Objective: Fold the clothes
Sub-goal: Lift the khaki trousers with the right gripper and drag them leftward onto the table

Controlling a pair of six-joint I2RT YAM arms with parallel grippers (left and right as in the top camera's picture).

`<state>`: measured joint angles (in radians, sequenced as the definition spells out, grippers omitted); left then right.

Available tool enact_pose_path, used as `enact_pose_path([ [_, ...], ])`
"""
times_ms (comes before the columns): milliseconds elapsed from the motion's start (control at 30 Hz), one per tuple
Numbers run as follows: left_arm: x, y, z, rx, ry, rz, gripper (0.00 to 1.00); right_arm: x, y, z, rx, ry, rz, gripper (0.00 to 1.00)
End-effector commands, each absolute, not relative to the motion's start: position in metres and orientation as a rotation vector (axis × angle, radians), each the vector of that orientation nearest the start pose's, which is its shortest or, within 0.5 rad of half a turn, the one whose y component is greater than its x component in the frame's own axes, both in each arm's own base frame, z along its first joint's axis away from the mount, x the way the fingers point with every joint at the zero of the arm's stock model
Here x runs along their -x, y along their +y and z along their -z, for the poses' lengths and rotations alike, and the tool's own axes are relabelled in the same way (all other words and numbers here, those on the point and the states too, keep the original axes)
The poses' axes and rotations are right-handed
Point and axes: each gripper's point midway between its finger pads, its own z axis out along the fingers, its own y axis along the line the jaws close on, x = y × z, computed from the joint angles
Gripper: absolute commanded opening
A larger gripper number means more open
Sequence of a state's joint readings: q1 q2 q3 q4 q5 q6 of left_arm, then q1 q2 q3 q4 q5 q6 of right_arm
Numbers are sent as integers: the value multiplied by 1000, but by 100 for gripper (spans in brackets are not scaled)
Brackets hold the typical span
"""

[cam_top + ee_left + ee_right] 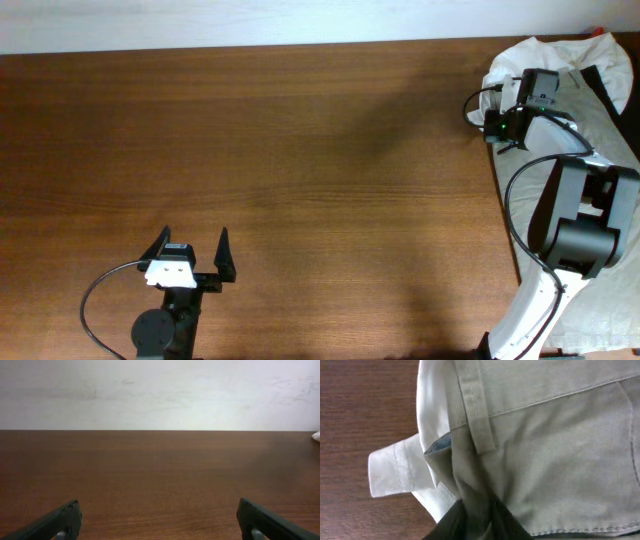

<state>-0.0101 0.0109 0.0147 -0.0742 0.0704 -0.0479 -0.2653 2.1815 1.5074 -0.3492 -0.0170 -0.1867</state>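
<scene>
Overhead: we find the left gripper [195,242] spread wide and empty by the near edge. The right gripper [505,130] sits on the garment [600,125] at the far right corner.
Left wrist: we see its fingers [60,521] far apart over the bare table [160,475].
Right wrist: we see the jaws pinched onto a garment fold.

Brown wooden table [300,150], pale clothes [610,135] at its right edge

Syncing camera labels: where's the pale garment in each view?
Overhead: pale garment along the right edge, from the top corner downward.
Left wrist: only a white sliver of it at the far right edge.
Right wrist: fills most of the frame.
Shared landmark: the brown wooden table, in all three.
</scene>
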Motion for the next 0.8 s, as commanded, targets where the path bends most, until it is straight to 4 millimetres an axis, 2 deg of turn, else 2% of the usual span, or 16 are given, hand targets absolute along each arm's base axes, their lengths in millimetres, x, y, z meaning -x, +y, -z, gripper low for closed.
enact_pose_path([
  [0, -245, -15, -158, -34, 1644, 94, 99, -508, -147, -10, -127, 2613, 175, 7],
  [67, -245, -15, -158, -34, 1644, 95, 99, -509, -148, -12, -177, 2602, 162, 4],
  [100, -245, -15, -158, -33, 1644, 95, 99, -511, -148, -22, -229, 2577, 150, 4],
  [167, -245, -15, -158, -34, 1644, 94, 99, -519, -149, -54, -269, 2498, 140, 4],
  [233, -245, -15, -158, -33, 1644, 95, 99, -522, -147, -113, -254, 2385, 139, 4],
  [267, -245, -15, -158, -34, 1644, 95, 99, -521, -145, -130, -263, 2358, 123, 4],
  [367, -245, -15, -158, -34, 1644, 94, 99, -512, -120, -209, -193, 2225, 28, 4],
  [400, -245, -15, -158, -34, 1644, 94, 99, -510, -113, -225, -176, 2194, 24, 4],
  [433, -245, -15, -158, -33, 1644, 95, 99, -506, -88, -250, -136, 2151, -13, 4],
  [467, -245, -15, -158, -33, 1644, 95, 99, -505, -56, -265, -57, 2125, -83, 4],
  [500, -245, -15, -158, -34, 1644, 94, 99, -505, -27, -274, 11, 2107, -139, 4],
  [567, -245, -15, -158, -34, 1644, 95, 99, -505, 55, -286, 118, 2068, -295, 4],
  [600, -245, -15, -158, -34, 1644, 94, 99, -505, 89, -287, 165, 2055, -351, 4],
  [633, -245, -15, -158, -33, 1644, 95, 99, -501, 138, -288, 229, 2031, -431, 4],
  [667, -245, -15, -158, -34, 1644, 94, 99, -489, 201, -287, 332, 2002, -518, 4],
  [767, -245, -15, -158, -34, 1644, 94, 99, -446, 337, -275, 489, 1944, -738, 5],
])
